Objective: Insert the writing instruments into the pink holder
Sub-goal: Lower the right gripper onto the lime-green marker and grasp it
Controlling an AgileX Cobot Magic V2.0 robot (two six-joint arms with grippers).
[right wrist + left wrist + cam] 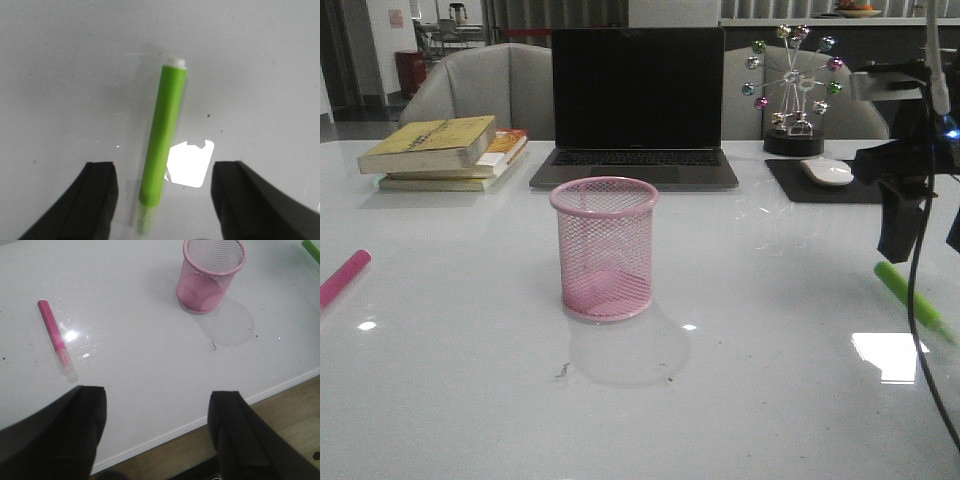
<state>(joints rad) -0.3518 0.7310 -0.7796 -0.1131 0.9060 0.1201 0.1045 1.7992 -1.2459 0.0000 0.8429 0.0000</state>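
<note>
The pink holder point(605, 248) point(210, 274) stands upright and empty at the table's middle. The magenta marker point(342, 277) point(56, 339) lies flat near the left edge. At the right lies the lime green marker point(912, 299) point(163, 146), its pale tip pointing away from the wrist camera. My right gripper point(162, 172) point(900, 228) hovers open above the green marker, which lies between the spread fingers without touching them. My left gripper point(156, 400) is open and holds nothing, back over the table's near edge, well short of the magenta marker. It is out of the front view.
A laptop point(637, 108) sits behind the holder. A stack of books point(445, 152) lies at the back left. At the back right are a mouse point(827, 171) on a black pad and a ferris-wheel ornament point(793, 90). A cable point(920, 290) hangs at the right.
</note>
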